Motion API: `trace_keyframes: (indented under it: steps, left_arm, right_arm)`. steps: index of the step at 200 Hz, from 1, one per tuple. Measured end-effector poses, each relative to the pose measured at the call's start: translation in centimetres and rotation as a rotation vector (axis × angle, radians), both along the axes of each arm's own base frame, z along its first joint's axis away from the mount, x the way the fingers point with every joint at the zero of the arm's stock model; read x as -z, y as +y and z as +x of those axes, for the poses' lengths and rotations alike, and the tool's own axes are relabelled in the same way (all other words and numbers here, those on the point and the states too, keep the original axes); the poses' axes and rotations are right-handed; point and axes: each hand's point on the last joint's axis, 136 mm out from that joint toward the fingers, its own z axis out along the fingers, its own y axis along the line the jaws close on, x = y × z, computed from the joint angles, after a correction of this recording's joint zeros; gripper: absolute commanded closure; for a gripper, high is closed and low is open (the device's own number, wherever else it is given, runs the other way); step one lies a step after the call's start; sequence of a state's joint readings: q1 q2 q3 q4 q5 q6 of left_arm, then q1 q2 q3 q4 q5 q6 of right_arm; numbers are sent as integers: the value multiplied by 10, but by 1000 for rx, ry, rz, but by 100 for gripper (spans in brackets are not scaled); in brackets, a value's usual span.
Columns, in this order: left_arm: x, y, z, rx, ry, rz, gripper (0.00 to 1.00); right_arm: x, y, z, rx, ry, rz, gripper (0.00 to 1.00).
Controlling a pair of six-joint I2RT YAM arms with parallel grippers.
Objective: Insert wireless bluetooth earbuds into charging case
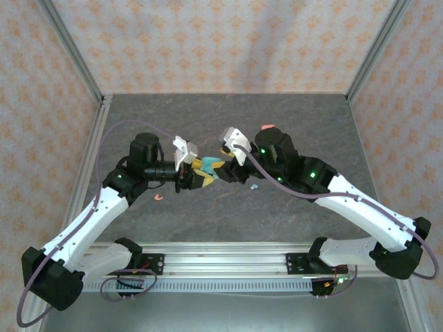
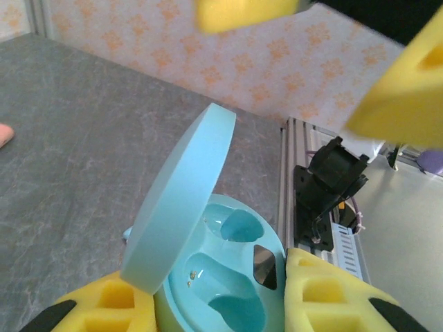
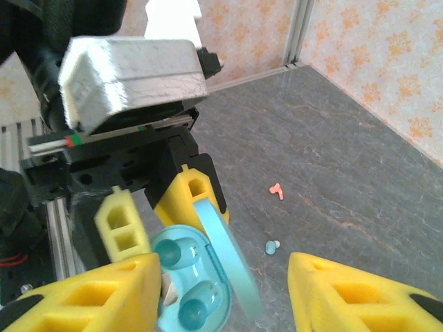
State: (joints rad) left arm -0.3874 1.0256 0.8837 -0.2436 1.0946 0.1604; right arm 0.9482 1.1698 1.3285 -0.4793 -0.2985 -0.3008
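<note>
The left hand (image 2: 218, 308) is clamped on the teal charging case (image 2: 228, 277), a yellow foam finger (image 2: 104, 304) pressed to each flank of its base, and it holds the case up above the grey desk (image 1: 228, 114). The lid (image 2: 180, 207) stands open, tipped up toward 11 o'clock in the left wrist view, and bares two hollows in the tray; whether a bud sits in either hollow cannot be told. The right hand (image 3: 225, 290) faces the left one from 3 o'clock in the overhead view. Its own yellow fingers (image 3: 360, 294) are spread well apart with nothing gripped between them, and the open case sits close by the finger at the 8 o'clock corner of the right wrist view. Past the case, that same view shows a coral earbud (image 3: 277, 190) and a teal earbud (image 3: 272, 245) lying loose on the desk, near each other but not touching, at about 1 and 2 o'clock of the case and clear of both hands. In the overhead view a small coral piece (image 1: 158, 198) lies at 7 o'clock of the left hand, and a small pale-blue piece (image 1: 252, 187) lies at 5 o'clock of the right hand; whether these are the same two buds cannot be told. A coral oval case (image 1: 268, 128) rests at 12 o'clock of the right arm (image 1: 346, 200), partly hidden behind it.
</note>
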Motion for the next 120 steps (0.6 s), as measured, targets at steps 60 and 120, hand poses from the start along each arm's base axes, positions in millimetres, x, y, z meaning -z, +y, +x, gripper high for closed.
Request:
trace_keyframes:
  steps: [60, 120]
  left_arm:
    - [13, 22, 7, -80, 72, 25, 92]
    - [9, 34, -17, -97, 46, 22, 92]
  right_arm:
    - [-31, -30, 45, 304, 167, 198, 49]
    - [38, -46, 128, 678, 417, 121, 49]
